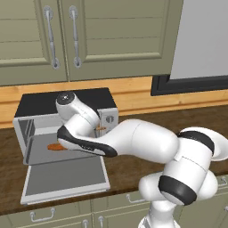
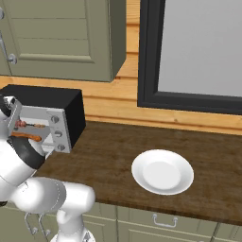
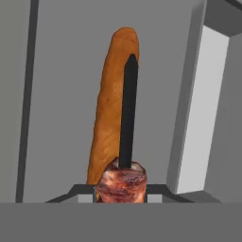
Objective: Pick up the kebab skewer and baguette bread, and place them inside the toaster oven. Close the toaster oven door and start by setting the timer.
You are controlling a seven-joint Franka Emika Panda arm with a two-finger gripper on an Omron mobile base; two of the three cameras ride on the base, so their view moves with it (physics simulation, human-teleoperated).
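I hold the kebab skewer (image 3: pixel 124 182) clamped in the jaws inside the toaster oven (image 1: pixel 40 104), baguette bread (image 3: pixel 111 108) lying toward twelve o'clock; probably positioned for release alongside.

Toaster oven (image 1: pixel 67 129) door (image 1: pixel 67 178) down; baguette (image 3: pixel 111 108) inside, skewer (image 3: pixel 126 142) above.

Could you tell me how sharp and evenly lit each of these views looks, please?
Left base view: soft, even light, the open toaster oven interior dim. Right base view: flat light, white plate crisp, no glare. Hand view: baguette bread and kebab skewer close up, slightly soft.
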